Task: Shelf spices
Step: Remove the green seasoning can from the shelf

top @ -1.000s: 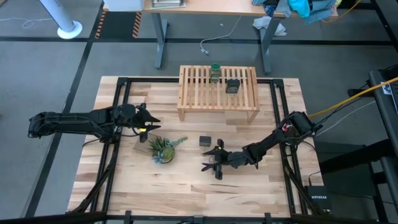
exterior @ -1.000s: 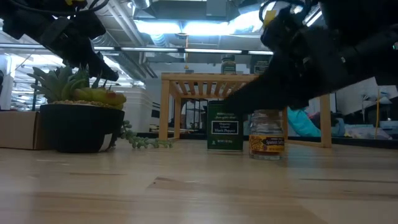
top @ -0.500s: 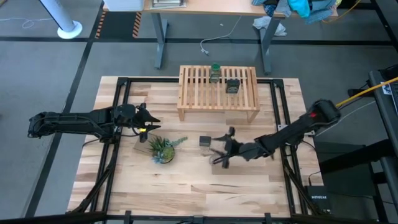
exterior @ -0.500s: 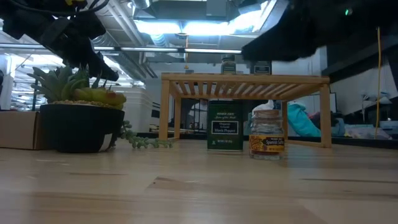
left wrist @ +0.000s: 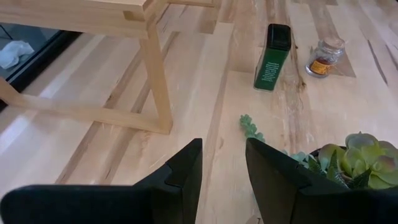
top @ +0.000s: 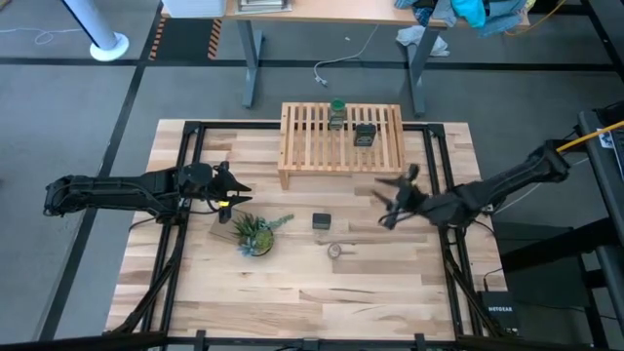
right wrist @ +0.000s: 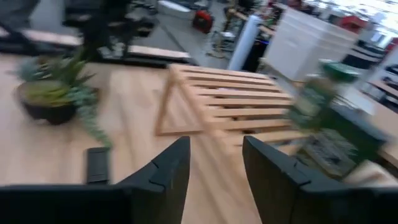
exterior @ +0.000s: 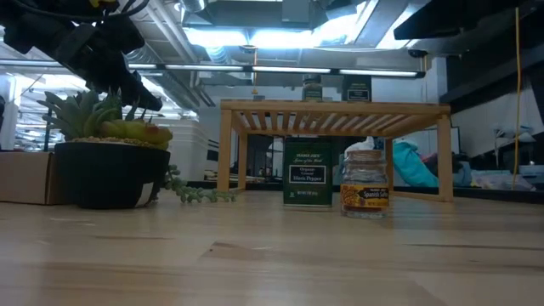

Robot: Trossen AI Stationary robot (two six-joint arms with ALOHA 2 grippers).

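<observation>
The low light-wood shelf (top: pixel 341 141) stands at the table's far side. A green-capped jar (top: pixel 337 112) and a dark tin (top: pixel 365 135) stand on its slats. Another dark tin (top: pixel 322 221) and the tiny round pale jar (top: pixel 334 251) stand on the tabletop in front of it, upright in the low view: tin (exterior: pixel 307 174), jar (exterior: pixel 365 184). My right gripper (top: pixel 395 200) hovers open and empty in the air off the shelf's near right corner. My left gripper (top: pixel 234 190) waits open by the plant, empty (left wrist: pixel 224 174).
A spiky green plant (top: pixel 255 234) in a dark pot sits left of the loose tin, with a small cardboard box (exterior: pixel 25 177) beside it. Bare tabletop lies near and right of the tiny jar. The shelf's legs (left wrist: pixel 155 74) stand between the loose containers and the far edge.
My right gripper has left the tiny jar, risen and swung toward the table's right and far side, ending by the shelf's near right corner. The tiny jar and the tin have stayed upright in place.
</observation>
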